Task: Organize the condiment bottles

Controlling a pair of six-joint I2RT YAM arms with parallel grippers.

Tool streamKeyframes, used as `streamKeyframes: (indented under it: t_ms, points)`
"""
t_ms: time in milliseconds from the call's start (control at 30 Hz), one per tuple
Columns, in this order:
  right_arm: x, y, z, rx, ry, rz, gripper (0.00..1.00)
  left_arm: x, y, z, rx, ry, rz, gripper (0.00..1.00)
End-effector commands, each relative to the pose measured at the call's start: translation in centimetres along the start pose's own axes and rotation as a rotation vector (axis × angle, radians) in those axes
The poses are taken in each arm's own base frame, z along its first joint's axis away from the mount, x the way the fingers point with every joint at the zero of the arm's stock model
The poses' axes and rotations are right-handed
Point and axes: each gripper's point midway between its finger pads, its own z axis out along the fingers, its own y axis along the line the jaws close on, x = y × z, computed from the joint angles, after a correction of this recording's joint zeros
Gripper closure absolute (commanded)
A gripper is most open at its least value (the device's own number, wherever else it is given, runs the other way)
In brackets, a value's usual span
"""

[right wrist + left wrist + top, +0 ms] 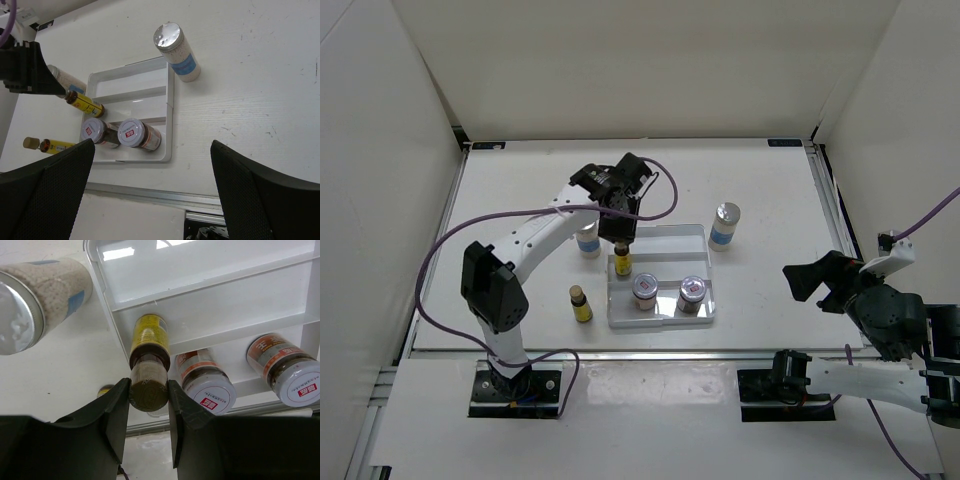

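Seen from above and behind, we look down on the worktop; left wrist close, right wrist farther, all sharing the tray.

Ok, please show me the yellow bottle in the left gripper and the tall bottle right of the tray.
yellow bottle point(149, 337), left wrist view, on its yellow label.
tall bottle point(723, 234), top view, on its blue-white label.

The tray was glossy white plastic; the jar lids were smooth metal; the left pincer fingers were matt black.
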Motion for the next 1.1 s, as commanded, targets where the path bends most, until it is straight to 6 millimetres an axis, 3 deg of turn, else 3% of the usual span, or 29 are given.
streamKeyframes:
  t_ms: [0,67,167,200,300,333,400,500,533,600,633,733,767,867,900,967,1033,1067]
  points:
    - [1.3,-4.4,-0.4,0.131,0.043,-0.185,0.00,-1.6,-0.8,-1.2,0.006,-0.068,-0.008,0.89]
    - [1.3,-4.4,-0.4,0.131,0.043,-0.185,0.00,-1.4,-0.7,-0.2,-0.014,-0.050,-0.004,0.88]
    - [1.3,-4.4,-0.4,0.131,0.043,-0.185,0.00,-1.3,-0.7,0.2,-0.018,-0.042,-0.011,0.79]
    - [1.3,-4.4,-0.4,0.131,0.043,-0.185,0.00,-1.4,-0.6,0.2,-0.026,-0.046,-0.012,0.56]
    - [1.5,-4.4,-0.3,0.135,0.046,-0.193,0.00,-1.5,-0.7,-0.2,-0.034,-0.063,-0.015,0.26]
    - [1.5,-4.4,-0.3,0.135,0.046,-0.193,0.00,-1.6,-0.8,-0.8,-0.031,-0.080,-0.010,0.02]
    - [1.5,-4.4,-0.3,0.135,0.046,-0.193,0.00,-1.8,-0.6,-1.5,-0.029,-0.101,-0.014,0.00]
    - [1.4,-4.3,-0.3,0.131,0.043,-0.185,0.00,-2.4,-0.1,-4.6,-0.003,-0.172,-0.030,0.00]
    - [1.4,-4.4,-0.4,0.126,0.040,-0.177,0.00,-2.3,0.2,-6.6,0.009,-0.221,-0.042,0.00]
    - [1.3,-4.5,-0.4,0.122,0.038,-0.170,0.00,-1.3,1.0,-8.1,-0.016,-0.266,-0.066,0.00]
    - [1.3,-4.6,-0.4,0.122,0.038,-0.179,0.00,-1.2,2.4,-10.4,-0.036,-0.342,-0.093,0.00]
    - [1.3,-4.7,-0.5,0.118,0.035,-0.171,0.00,1.9,4.0,-10.6,-0.085,-0.402,-0.124,0.00]
    - [1.3,-4.8,-0.6,0.113,0.032,-0.164,0.00,3.4,5.7,-10.8,-0.104,-0.450,-0.152,0.00]
    - [1.2,-4.7,-0.6,0.109,0.030,-0.165,0.00,7.0,7.8,-10.7,-0.082,-0.509,-0.263,0.00]
    - [1.2,-4.7,-0.6,0.109,0.030,-0.165,0.00,7.7,7.7,-10.5,-0.049,-0.520,-0.312,0.00]
    - [1.2,-4.7,-0.6,0.109,0.030,-0.165,0.00,10.1,8.9,-9.0,-0.032,-0.542,-0.356,0.00]
    - [1.4,-4.6,-0.4,0.117,0.036,-0.180,0.00,10.7,8.3,-8.0,0.025,-0.582,-0.390,0.00]
    - [1.4,-4.5,-0.3,0.113,0.033,-0.182,0.00,11.8,9.1,-6.6,0.004,-0.577,-0.401,0.00]
